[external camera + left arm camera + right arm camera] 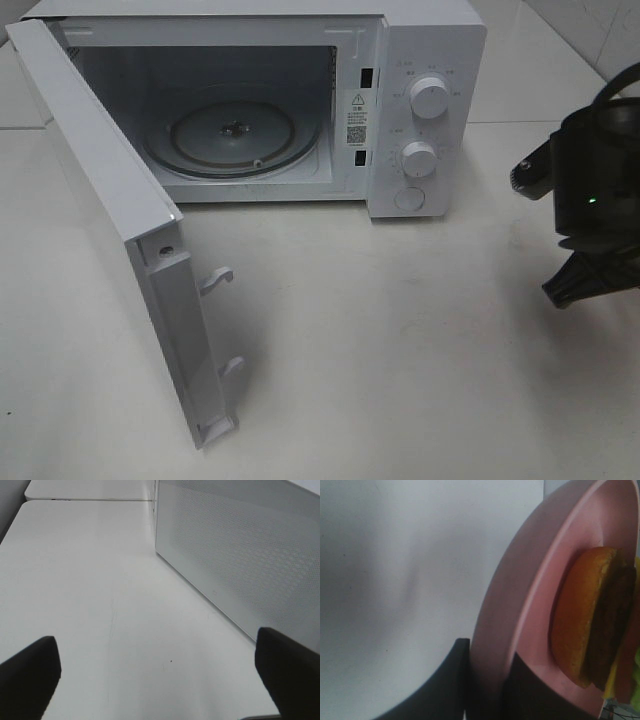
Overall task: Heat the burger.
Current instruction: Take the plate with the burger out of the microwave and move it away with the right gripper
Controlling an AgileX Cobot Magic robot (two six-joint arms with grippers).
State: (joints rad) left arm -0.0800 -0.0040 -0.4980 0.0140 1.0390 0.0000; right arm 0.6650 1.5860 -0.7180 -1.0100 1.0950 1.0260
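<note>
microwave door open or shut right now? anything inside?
Open. The microwave door is swung wide toward the camera, latch hooks exposed, and the cavity shows only the bare glass turntable; no burger inside yet.

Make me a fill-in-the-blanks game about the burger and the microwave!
1. The microwave door is swung ____.
2. The burger sits on a ____ plate.
3. The right gripper jaws are ____ on the plate's rim.
4. The glass turntable inside is ____.

Missing words: open; pink; shut; empty
</note>
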